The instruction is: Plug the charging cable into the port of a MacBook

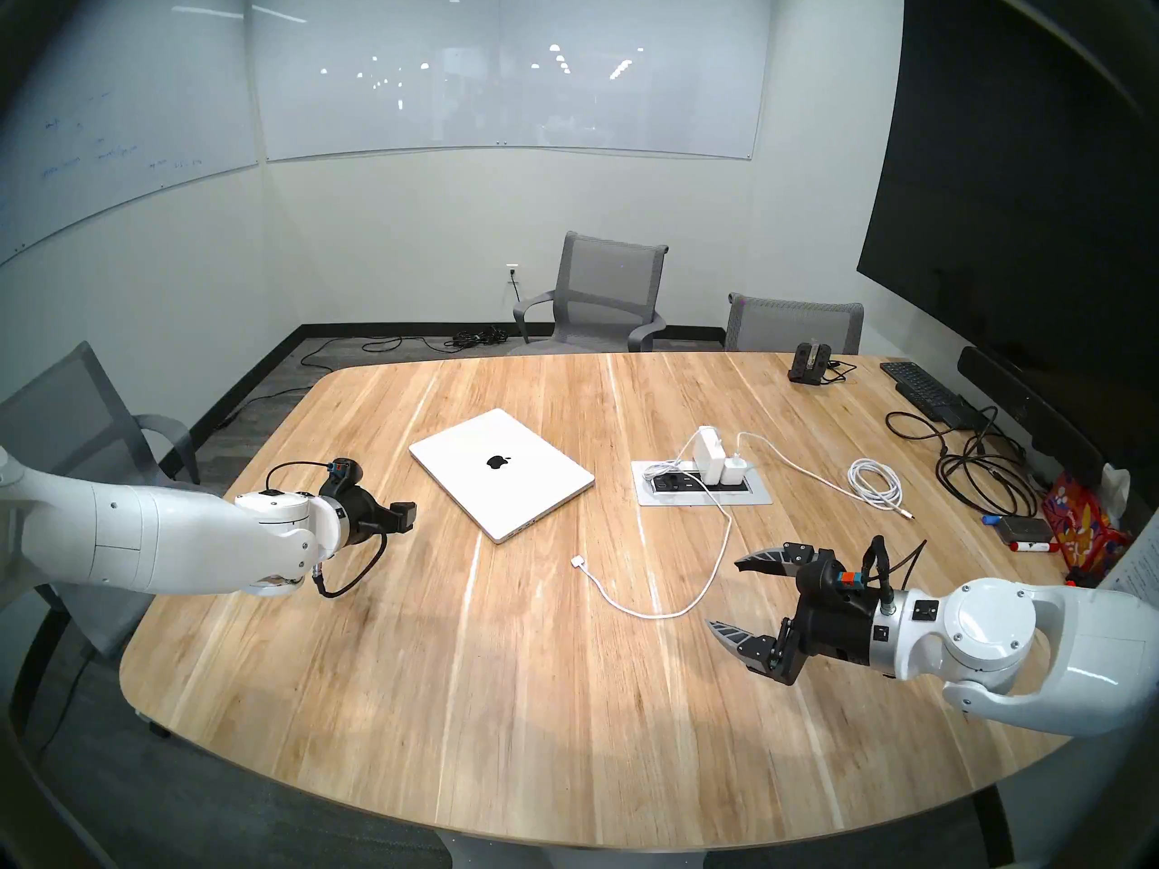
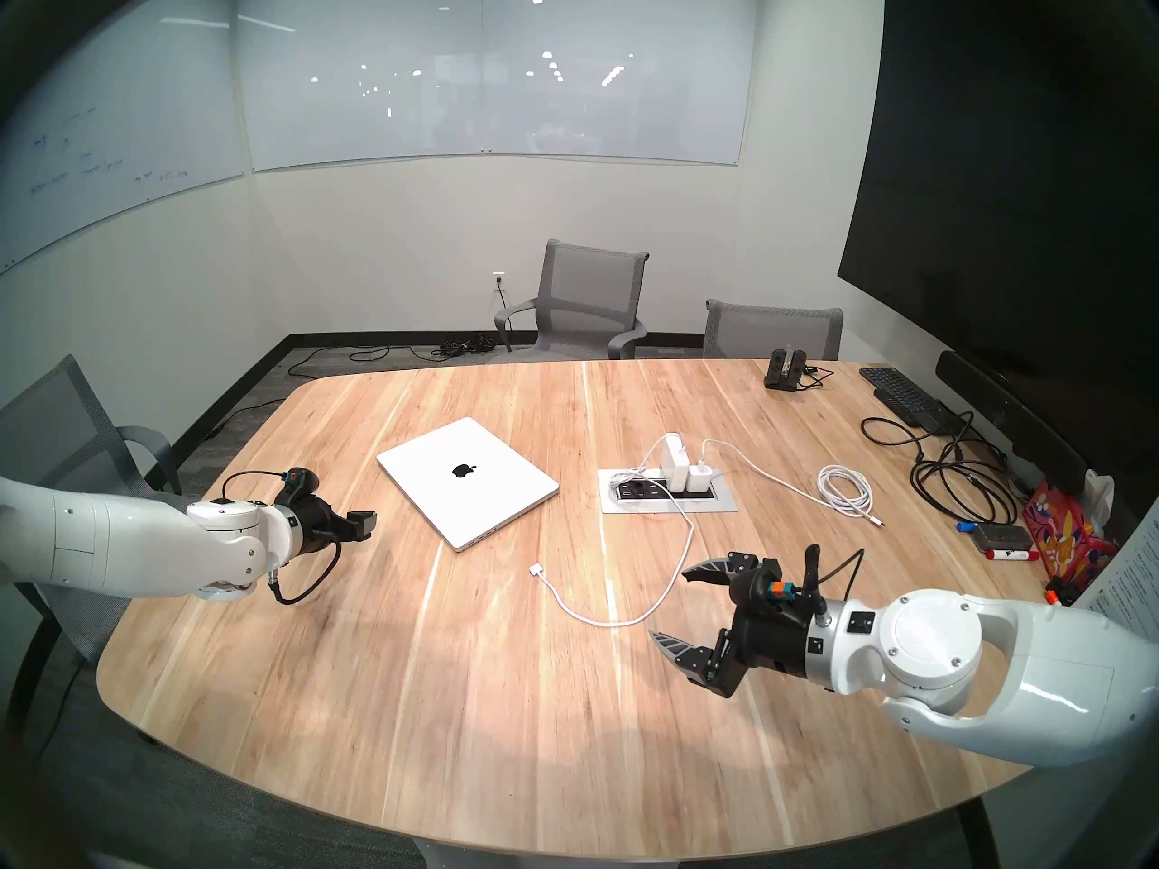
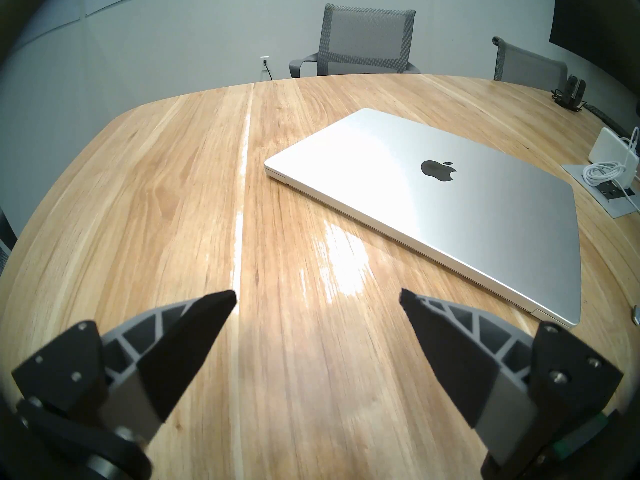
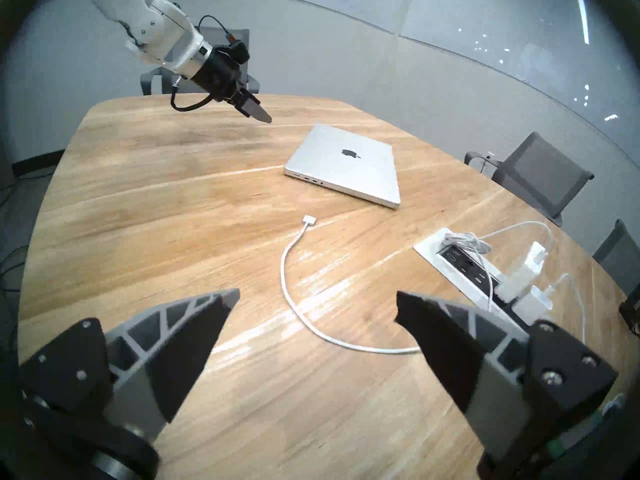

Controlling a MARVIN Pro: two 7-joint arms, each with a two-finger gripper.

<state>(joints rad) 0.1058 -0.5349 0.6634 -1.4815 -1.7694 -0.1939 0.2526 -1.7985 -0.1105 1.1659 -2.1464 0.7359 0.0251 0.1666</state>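
Left arm: reaches in level from the table's left edge, its left gripper (image 3: 318, 297) tilted down over bare wood, jaws spread wide, empty.
MacBook (image 1: 502, 473): closed, flat on the table (image 1: 439, 692), set at an angle, just right of that gripper.
Charging cable (image 1: 665, 607): plug (image 1: 577, 560) lying loose on the wood, near the MacBook's front corner, not touching it; cord loops back to the power brick (image 1: 709, 452) standing in the outlet panel (image 1: 740, 494).
Right arm: enters from the right, right gripper (image 1: 724, 595) aimed leftward and slightly down above the cord's loop, jaws wide, holding nothing.
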